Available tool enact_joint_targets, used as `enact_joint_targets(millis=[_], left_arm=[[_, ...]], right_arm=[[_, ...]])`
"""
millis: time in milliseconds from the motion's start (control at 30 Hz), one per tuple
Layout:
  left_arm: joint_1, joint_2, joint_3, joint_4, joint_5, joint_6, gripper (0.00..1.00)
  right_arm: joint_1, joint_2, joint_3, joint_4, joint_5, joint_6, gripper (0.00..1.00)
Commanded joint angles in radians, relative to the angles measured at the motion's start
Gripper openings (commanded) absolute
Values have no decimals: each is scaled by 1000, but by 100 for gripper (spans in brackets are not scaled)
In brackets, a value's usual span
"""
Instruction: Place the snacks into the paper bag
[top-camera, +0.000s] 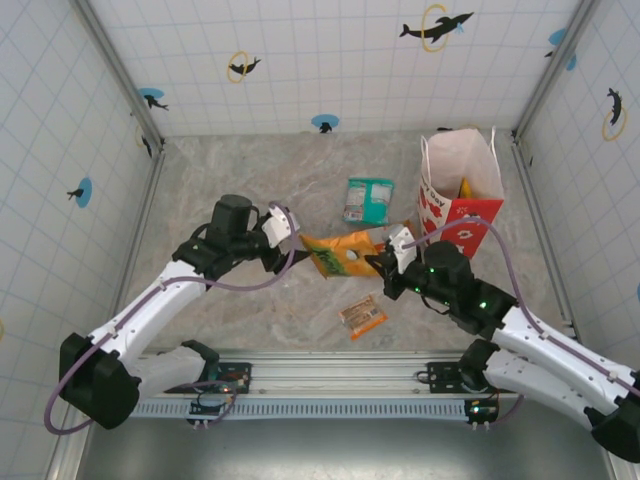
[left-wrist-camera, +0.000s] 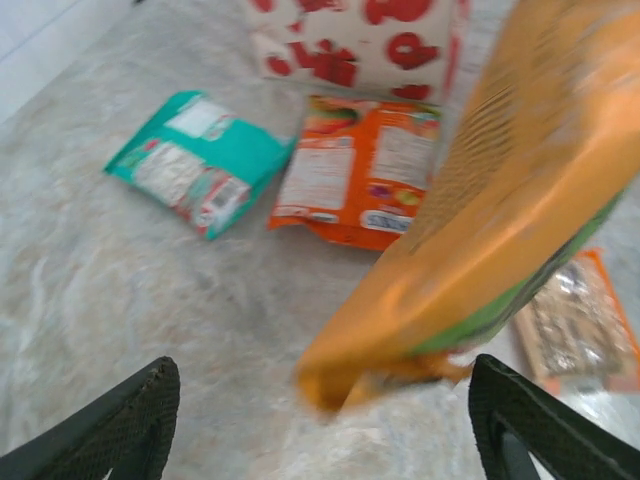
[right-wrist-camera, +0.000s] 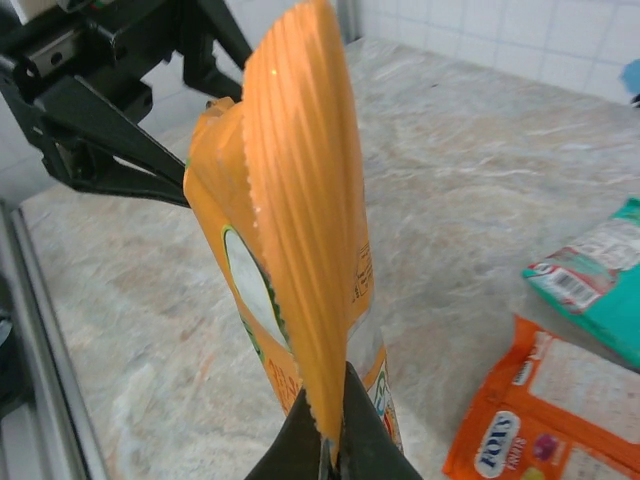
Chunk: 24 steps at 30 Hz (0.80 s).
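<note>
Though blurred, packet (right-wrist-camera: 300, 230) seemingly in tool (right-wrist-camera: 328, 425)

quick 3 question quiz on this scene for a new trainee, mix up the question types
1. True or false: the left gripper is clamped on the orange-green packet.
2. The right gripper grips that packet by: A) its crimped edge B) its printed middle C) not at all.
3. Fill in: the teal packet lies flat on the ___, outside the paper bag.

Key: 1 false, its jaws stand open beside the packet. 2 A. 3 table.
</note>
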<state>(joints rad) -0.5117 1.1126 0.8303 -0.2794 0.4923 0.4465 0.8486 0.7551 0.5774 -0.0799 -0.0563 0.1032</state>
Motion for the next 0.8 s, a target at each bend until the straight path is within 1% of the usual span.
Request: enact_joint_targets(millis=[0,200,267,333,433,500,767], left_arm=[[-4,-10,-17,149,-166,-236,82],[-5,2,-37,277,-297,-436,89],[-4,11,-38,302,-340,-486,89],[-4,19,-40,318,-394,-519,90],[-4,36,-32,302,-455,-517,91],[-4,46,-21,292,-472,-519,91],[-5,68,-13,292,-450,-532,93]], right_arm=[[-18,-36,32,35,65,29,1],[-28,-46,108,32,108,18,0],[-30,-41,140,31,125,13,0],[-35,-31,175,36,141,9,1],[-50,-12,241,55,157,-12,0],[-64,4,289,70,183,-20,0],[-131,55,425,192,235,-79,0]])
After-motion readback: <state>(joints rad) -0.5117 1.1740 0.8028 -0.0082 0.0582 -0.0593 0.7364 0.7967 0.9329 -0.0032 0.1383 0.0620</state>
